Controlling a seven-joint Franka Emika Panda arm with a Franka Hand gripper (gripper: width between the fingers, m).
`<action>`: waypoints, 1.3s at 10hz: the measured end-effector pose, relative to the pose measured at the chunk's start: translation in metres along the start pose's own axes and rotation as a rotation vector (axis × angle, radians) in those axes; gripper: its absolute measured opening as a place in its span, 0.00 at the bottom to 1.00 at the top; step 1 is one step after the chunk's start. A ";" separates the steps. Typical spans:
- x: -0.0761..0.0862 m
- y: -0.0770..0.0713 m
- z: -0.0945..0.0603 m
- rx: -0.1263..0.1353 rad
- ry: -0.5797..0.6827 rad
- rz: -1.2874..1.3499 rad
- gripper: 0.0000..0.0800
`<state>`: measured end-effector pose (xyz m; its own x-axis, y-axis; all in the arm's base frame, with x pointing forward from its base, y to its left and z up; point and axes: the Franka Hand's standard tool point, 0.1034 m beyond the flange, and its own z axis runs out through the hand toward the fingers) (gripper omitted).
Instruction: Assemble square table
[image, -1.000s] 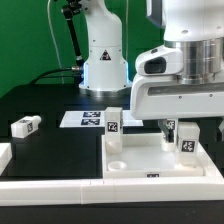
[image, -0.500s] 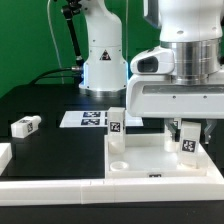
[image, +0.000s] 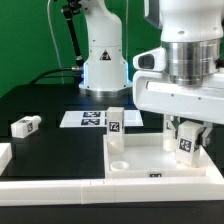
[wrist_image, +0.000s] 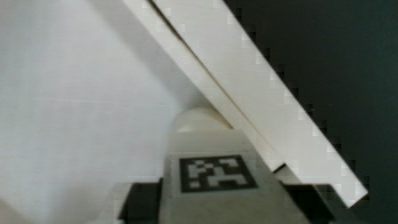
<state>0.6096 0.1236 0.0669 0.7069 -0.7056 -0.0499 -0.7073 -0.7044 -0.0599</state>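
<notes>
The square table top (image: 150, 163) is a white tray with a raised rim, lying on the black table. One white tagged leg (image: 114, 122) stands upright in its far corner on the exterior view's left. My gripper (image: 186, 150) is shut on a second tagged leg (image: 186, 143) and holds it upright over the tray's near right corner. In the wrist view this leg (wrist_image: 217, 165) sits between my dark fingers (wrist_image: 146, 203), next to the tray's rim (wrist_image: 222, 70). A third leg (image: 25, 126) lies loose on the exterior view's left.
The marker board (image: 92, 118) lies flat behind the tray. A long low white border wall (image: 60, 188) runs along the front edge. The arm's white base (image: 102, 60) stands at the back.
My hand has turned a little about its own axis and closed on the leg. The leg stays over the same corner, at about the same height. Nothing else moved.
</notes>
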 end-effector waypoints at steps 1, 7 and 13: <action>0.006 0.002 0.001 0.032 0.002 0.144 0.37; 0.010 0.001 0.002 0.091 -0.062 0.585 0.49; 0.011 -0.003 -0.003 0.076 0.012 -0.040 0.81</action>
<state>0.6194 0.1172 0.0691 0.7343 -0.6779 -0.0338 -0.6753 -0.7246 -0.1374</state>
